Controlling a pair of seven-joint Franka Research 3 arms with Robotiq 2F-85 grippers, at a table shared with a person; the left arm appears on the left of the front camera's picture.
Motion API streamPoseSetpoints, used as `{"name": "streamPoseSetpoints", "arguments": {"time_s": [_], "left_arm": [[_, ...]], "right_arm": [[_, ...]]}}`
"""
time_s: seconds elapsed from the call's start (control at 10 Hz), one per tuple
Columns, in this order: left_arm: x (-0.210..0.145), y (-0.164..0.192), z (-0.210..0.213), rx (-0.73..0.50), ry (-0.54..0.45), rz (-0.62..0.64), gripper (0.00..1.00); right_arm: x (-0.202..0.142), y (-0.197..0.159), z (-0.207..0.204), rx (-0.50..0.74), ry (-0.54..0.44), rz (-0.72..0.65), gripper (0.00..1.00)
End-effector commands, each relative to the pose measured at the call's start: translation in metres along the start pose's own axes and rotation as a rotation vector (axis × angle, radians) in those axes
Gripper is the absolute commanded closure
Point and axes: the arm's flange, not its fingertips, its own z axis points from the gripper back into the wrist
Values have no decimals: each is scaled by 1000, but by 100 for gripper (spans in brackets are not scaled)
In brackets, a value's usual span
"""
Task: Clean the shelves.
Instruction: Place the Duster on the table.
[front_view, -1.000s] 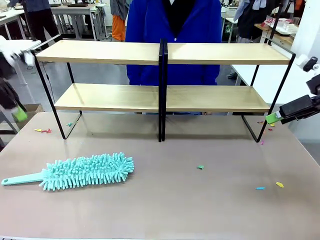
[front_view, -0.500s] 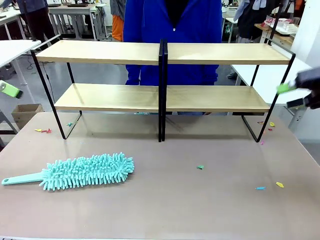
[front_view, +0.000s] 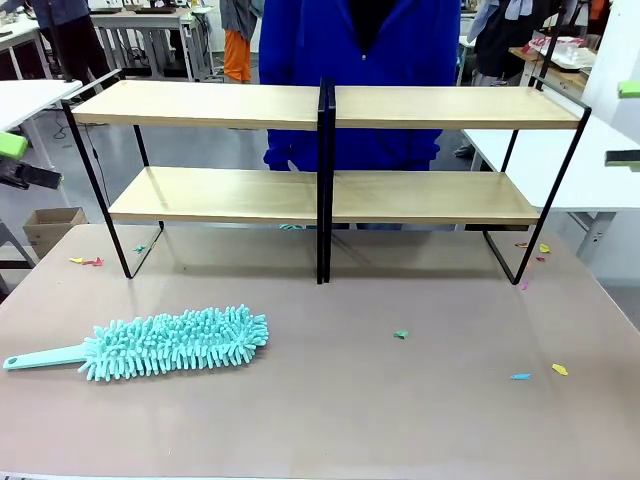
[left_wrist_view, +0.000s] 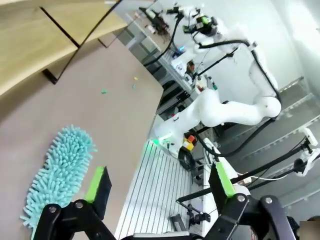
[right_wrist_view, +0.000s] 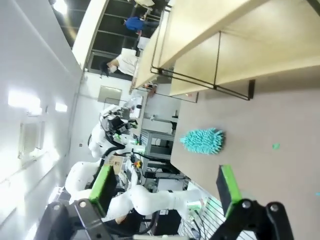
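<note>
The shelves (front_view: 225, 104) stand at the far side of the table, two units side by side, each with two light-wood boards on a thin black frame; all four boards look bare. A teal fluffy duster (front_view: 170, 342) lies flat on the table at the front left. My left gripper (front_view: 18, 162) hangs open at the left edge, off the table and left of the shelves. My right gripper (front_view: 626, 124) is open at the right edge, level with the shelves' upper boards. The left wrist view has the open left gripper (left_wrist_view: 159, 180) high above the duster (left_wrist_view: 60, 175). In the right wrist view the open right gripper (right_wrist_view: 165, 185) faces the duster (right_wrist_view: 202, 140) and the shelves (right_wrist_view: 225, 45).
Small coloured paper scraps (front_view: 400, 334) dot the brown table (front_view: 330, 420), some by the shelves' feet (front_view: 85, 261). A person in a blue coat (front_view: 350, 60) stands behind the shelves. White tables (front_view: 30, 95) flank both sides; a cardboard box (front_view: 55, 225) sits on the floor.
Both grippers have risen and drawn outward toward the picture's edges, away from the table. The duster and the shelves have not moved.
</note>
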Motion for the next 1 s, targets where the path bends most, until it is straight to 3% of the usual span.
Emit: {"name": "streamPoseSetpoints", "arguments": {"time_s": [0.0,0.9], "left_arm": [[-3,-8,-13,55,38,-40,0],[-3,-8,-13,55,38,-40,0]], "right_arm": [[-1,1,-4,-37,22,47,0],[-1,1,-4,-37,22,47,0]]}}
